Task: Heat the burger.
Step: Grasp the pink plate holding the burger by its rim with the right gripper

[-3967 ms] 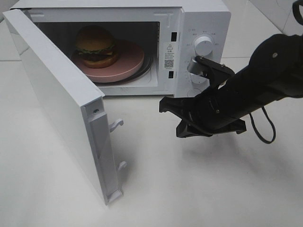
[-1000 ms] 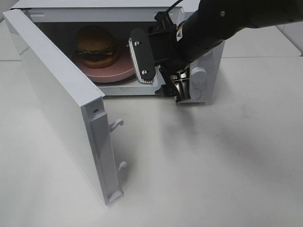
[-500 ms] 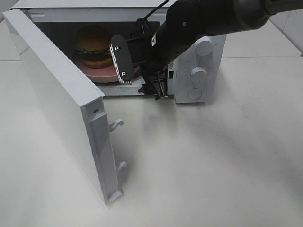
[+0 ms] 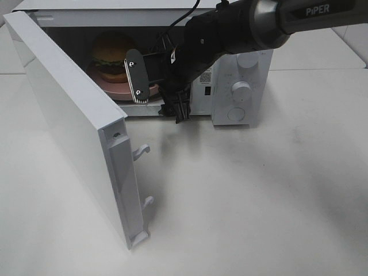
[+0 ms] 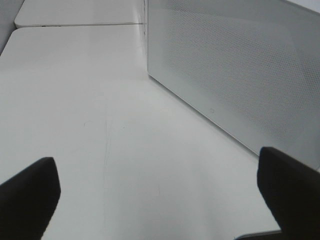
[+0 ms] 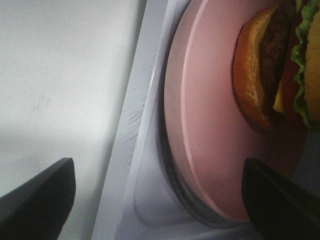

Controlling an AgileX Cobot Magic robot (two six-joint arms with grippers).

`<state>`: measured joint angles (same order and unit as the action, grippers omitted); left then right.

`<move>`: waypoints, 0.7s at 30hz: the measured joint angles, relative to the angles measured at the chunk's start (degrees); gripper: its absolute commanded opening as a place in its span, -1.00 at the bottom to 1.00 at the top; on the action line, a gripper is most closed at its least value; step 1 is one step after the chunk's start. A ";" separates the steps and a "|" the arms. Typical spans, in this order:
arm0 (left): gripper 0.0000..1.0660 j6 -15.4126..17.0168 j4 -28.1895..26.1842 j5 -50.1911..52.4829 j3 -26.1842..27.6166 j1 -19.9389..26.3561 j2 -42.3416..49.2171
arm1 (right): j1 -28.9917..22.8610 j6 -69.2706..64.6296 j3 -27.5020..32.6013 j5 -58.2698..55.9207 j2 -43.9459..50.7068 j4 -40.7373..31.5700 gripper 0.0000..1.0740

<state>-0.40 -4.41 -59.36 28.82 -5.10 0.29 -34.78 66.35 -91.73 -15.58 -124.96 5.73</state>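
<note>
The left gripper [image 5: 160,200] was visible only in its own wrist view. Its fingers stood wide apart and empty above the counter [image 5: 75,100]. It faced the perforated outer face of the microwave door [image 5: 235,75].

In the high view the door [image 4: 69,115] stood swung out to the left, with its latch hooks toward the front. The cavity was fully exposed.

The burger [image 4: 112,54] sat upright inside the cavity, bun uppermost. It rested on the pink plate [image 4: 115,91], toward the left rear of the cavity. The burger has no marked long axis in plan.

The right arm extended across the middle from the right. The right gripper [image 4: 162,108] was at the cavity mouth with its fingers spread wide and nothing between them. In the right wrist view the plate [image 6: 210,125] lay directly ahead of the right gripper [image 6: 160,200]. The burger [image 6: 275,65] lay beyond it, deeper in the cavity and apart from both fingers.

The control panel, with its knobs [image 4: 241,89], was at the right end of the microwave, just beside the right arm.

Judgement: loading appeared unfinished. The coming move was for the right gripper to go further left at the plate. The right arm lay in the door's swing path and would need to clear it before the door was shut. The left gripper, on the outer side of the door, was the better placed to push it shut. The right gripper was the nearer to the knobs.
</note>
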 measured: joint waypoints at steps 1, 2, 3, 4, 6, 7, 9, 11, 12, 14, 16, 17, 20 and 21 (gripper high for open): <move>0.88 0.00 0.00 0.00 0.00 0.00 0.00 | 0.00 -0.06 -0.40 0.00 -0.23 0.00 0.58; 0.88 0.00 0.00 0.00 0.00 0.00 0.00 | 0.00 -0.06 -0.40 0.00 -0.23 0.00 0.58; 0.88 0.00 0.00 0.00 0.00 0.00 0.00 | 0.00 -0.23 -1.55 -0.17 -0.97 0.06 0.58; 0.88 0.00 0.00 0.00 0.00 0.00 0.00 | 0.00 -0.46 -2.98 -0.63 -1.89 0.11 0.58; 0.88 0.00 0.00 0.00 0.00 0.00 0.00 | 0.00 -0.46 -3.78 -0.74 -2.29 0.46 0.57; 0.88 0.00 0.00 0.00 0.00 0.00 0.00 | 0.00 -0.46 -3.78 -0.74 -2.29 0.46 0.57; 0.88 0.00 0.00 0.00 0.00 0.00 0.00 | 0.00 -0.63 -5.27 -1.55 -3.15 0.92 0.57; 0.88 0.00 0.00 0.00 0.00 0.00 0.00 | 0.00 -0.86 -8.14 -2.75 -4.76 1.43 0.56; 0.88 0.00 0.00 0.00 0.00 0.00 0.00 | 0.00 -0.86 -8.14 -2.75 -4.76 1.43 0.56; 0.88 0.00 0.00 0.00 0.00 0.00 0.00 | 0.00 -0.86 -8.94 -3.09 -5.21 1.43 0.56; 0.88 0.00 0.00 0.00 0.00 0.00 0.00 | -0.11 -0.92 -11.75 -4.07 -7.05 1.55 0.55; 0.88 0.00 0.00 0.00 0.00 0.00 0.00 | -0.11 -0.92 -11.75 -4.07 -7.05 1.55 0.55; 0.88 0.00 0.00 0.00 0.00 0.00 0.00 | -0.40 -0.92 -13.58 -4.98 -8.42 1.55 0.54; 0.88 0.00 0.00 0.00 0.00 0.00 0.00 | -0.57 -0.92 -14.21 -5.10 -8.77 1.55 0.53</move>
<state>-0.40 -4.41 -59.36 28.82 -5.10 0.29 -35.35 65.43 -105.94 -20.68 -133.73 7.28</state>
